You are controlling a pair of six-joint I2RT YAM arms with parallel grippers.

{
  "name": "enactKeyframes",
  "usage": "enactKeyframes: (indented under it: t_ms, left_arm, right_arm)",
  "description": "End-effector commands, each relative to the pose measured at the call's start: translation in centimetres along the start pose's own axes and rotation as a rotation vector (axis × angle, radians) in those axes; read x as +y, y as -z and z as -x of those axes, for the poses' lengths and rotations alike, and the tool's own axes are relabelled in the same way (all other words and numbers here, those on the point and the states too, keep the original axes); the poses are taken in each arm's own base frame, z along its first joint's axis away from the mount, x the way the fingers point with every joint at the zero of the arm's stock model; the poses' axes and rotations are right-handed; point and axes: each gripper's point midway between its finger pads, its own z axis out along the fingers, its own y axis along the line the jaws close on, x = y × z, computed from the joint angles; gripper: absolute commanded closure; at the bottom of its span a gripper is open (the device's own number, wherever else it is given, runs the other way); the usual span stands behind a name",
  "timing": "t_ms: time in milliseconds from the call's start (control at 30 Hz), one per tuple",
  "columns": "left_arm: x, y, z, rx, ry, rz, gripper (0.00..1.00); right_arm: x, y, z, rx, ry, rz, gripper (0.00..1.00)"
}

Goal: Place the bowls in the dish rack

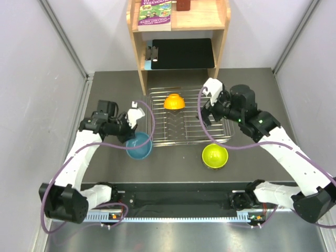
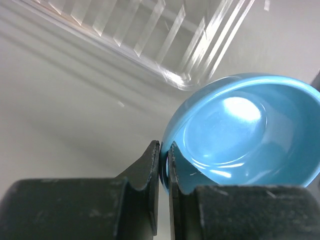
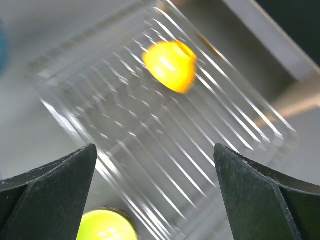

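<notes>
While tight on rim of blue bowl (image 2: 240, 135), left tool (image 2: 164, 162); right tool (image 3: 155, 150) agape, empty, above dish rack (image 1: 184, 128).

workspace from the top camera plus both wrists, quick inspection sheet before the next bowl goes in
surface: dark table, no spills seen
job's things: orange bowl in the dish rack, far side; blue bowl at the rack's near left corner; lime-green bowl on the table near the rack's near right corner; no other bowls seen
clutter: nothing seen
grippers: left gripper pinched on the blue bowl's rim; right gripper wide open above the rack, empty
cables: purple cables loop off both wrists over the rack's edges
surroundings: wooden shelf unit behind the rack, book on top; grey walls
</notes>
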Motion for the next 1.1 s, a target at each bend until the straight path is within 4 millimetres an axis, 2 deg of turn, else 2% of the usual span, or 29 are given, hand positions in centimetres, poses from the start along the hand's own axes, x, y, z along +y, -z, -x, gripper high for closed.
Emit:
enactKeyframes:
  t_ms: [0, 33, 100, 133, 200, 233, 267, 300, 333, 400, 600, 700, 867, 1067]
  left_arm:
    - [-0.1, 2.4, 5.1, -0.156, 0.000, 0.020, 1.00]
    - [0.5, 2.6, 6.1, -0.184, 0.012, 0.042, 1.00]
    - [1.0, 2.4, 7.4, -0.188, 0.006, 0.047, 1.00]
    - [1.3, 2.3, 8.0, -0.198, 0.010, 0.056, 1.00]
    - [1.7, 1.6, 8.9, -0.196, -0.010, 0.087, 1.00]
    - [2.0, 1.5, 9.4, -0.206, -0.011, 0.115, 1.00]
    - [2.1, 1.4, 10.6, -0.234, -0.044, 0.134, 1.00]
    - [2.6, 1.5, 11.1, -0.242, -0.052, 0.171, 1.00]
    - [2.7, 1.7, 11.7, -0.260, -0.052, 0.183, 1.00]
    - [2.8, 2.2, 13.5, -0.311, -0.068, 0.203, 1.00]
    - [3.0, 3.4, 17.3, -0.422, -0.110, 0.244, 1.00]
    - [2.9, 3.3, 18.2, -0.450, -0.120, 0.240, 1.00]
    - [1.9, 1.6, 18.6, -0.436, -0.129, 0.190, 1.00]
    - [0.9, 1.4, 19.3, -0.448, -0.137, 0.150, 1.00]
  right_arm:
    - [3.0, -0.1, 3.5, -0.071, -0.153, 0.209, 0.00]
    - [3.8, -0.9, 3.0, -0.040, -0.177, 0.253, 0.00]
    - [5.0, -1.0, 4.1, -0.049, -0.217, 0.344, 0.00]
    - [5.5, -1.8, 3.6, -0.024, -0.244, 0.383, 0.00]
    - [6.7, -1.4, 5.0, -0.041, -0.317, 0.503, 0.00]
    - [7.2, -2.3, 4.7, -0.017, -0.363, 0.558, 0.00]
    - [7.9, -1.6, 5.2, -0.030, -0.396, 0.675, 0.00]
    - [8.0, -1.4, 5.9, -0.027, -0.445, 0.719, 0.00]
    - [8.0, -2.2, 5.5, -0.005, -0.478, 0.748, 0.00]
    - [8.0, -2.2, 6.1, -0.014, -0.500, 0.801, 0.00]
    - [8.1, -4.1, 5.6, 0.012, -0.562, 0.866, 0.00]
    - [8.4, -4.4, 5.5, 0.013, -0.586, 0.898, 0.00]
    - [9.0, -4.6, 5.4, 0.023, -0.615, 0.940, 0.00]
    - [9.5, -5.7, 4.7, 0.045, -0.631, 0.956, 0.00]
